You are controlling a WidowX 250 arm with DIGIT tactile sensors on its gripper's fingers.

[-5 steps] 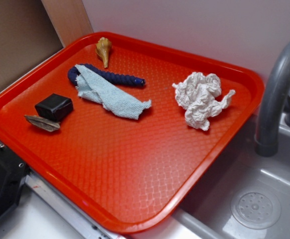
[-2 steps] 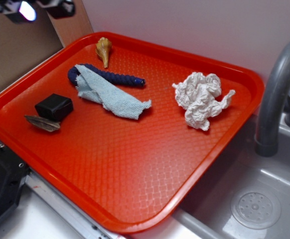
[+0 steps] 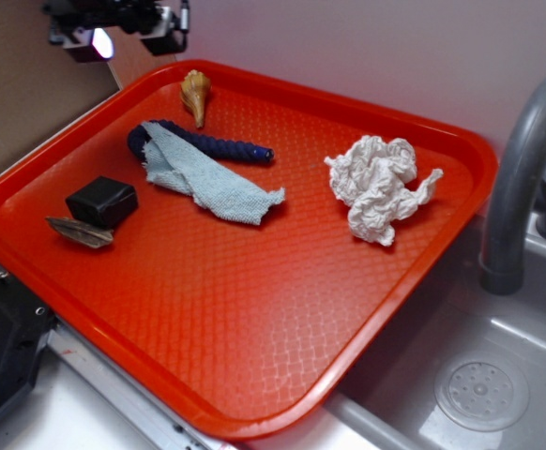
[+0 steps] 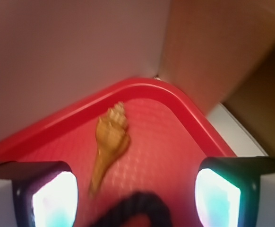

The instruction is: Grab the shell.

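The tan-golden spiral shell (image 3: 196,95) lies at the far left corner of the red tray (image 3: 254,328), pointed end toward the tray's middle. In the wrist view the shell (image 4: 110,142) shows ahead, left of centre, between the two lit fingers. My gripper (image 3: 123,28) hangs high above the tray's far left edge, left of the shell and apart from it. Its jaws stand wide apart with nothing between them, so my gripper (image 4: 135,198) is open.
On the tray lie a dark blue braided rope (image 3: 212,145) under a light blue cloth (image 3: 203,178), a black block (image 3: 102,202), a flat grey-brown sliver (image 3: 79,232) and a crumpled white paper (image 3: 378,187). A grey faucet (image 3: 522,178) and sink (image 3: 479,389) are at right.
My gripper came into the exterior view at the top left and has moved right and down, closer to the shell. The things on the tray have not moved.
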